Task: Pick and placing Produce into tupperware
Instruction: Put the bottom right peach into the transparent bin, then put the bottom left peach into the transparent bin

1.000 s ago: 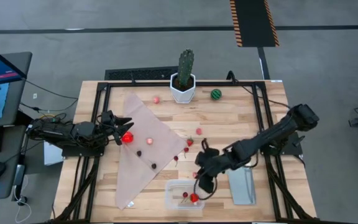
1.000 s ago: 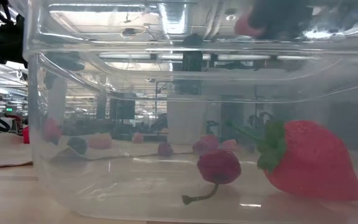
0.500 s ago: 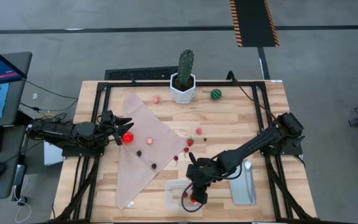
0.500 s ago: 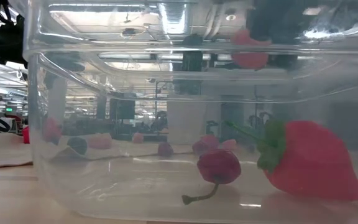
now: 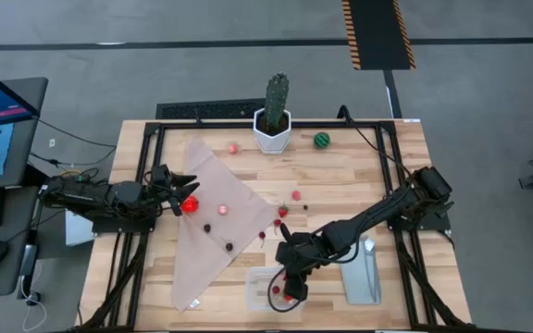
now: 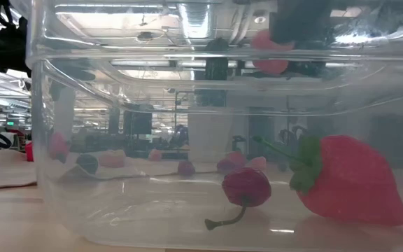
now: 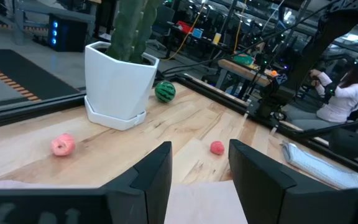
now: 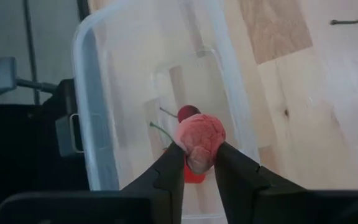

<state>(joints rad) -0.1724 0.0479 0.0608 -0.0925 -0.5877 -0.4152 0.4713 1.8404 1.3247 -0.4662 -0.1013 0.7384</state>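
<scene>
low view, nearest, shows the tupperware (image 6: pixel 187 140) holding a strawberry (image 6: pixel 348 178) and a dark cherry (image 6: pixel 245 187). above it the right hand (image 8: pixel 193 163) pinches a pink piece of produce (image 8: pixel 201 138) over the tub's opening. farther off, the left hand (image 5: pixel 176 192) hovers at the beige cloth (image 5: pixel 220 208) near the surface (image 5: pixel 340 176) edge, fingers spread, by a red tomato (image 5: pixel 190 204)

Our two dark arms

Our left arm (image 5: pixel 100 197) and right arm (image 5: pixel 387 211) are black, jointed and slim; each ends in two dark, flat, wedge-shaped fingers (image 7: pixel 151 174).
</scene>
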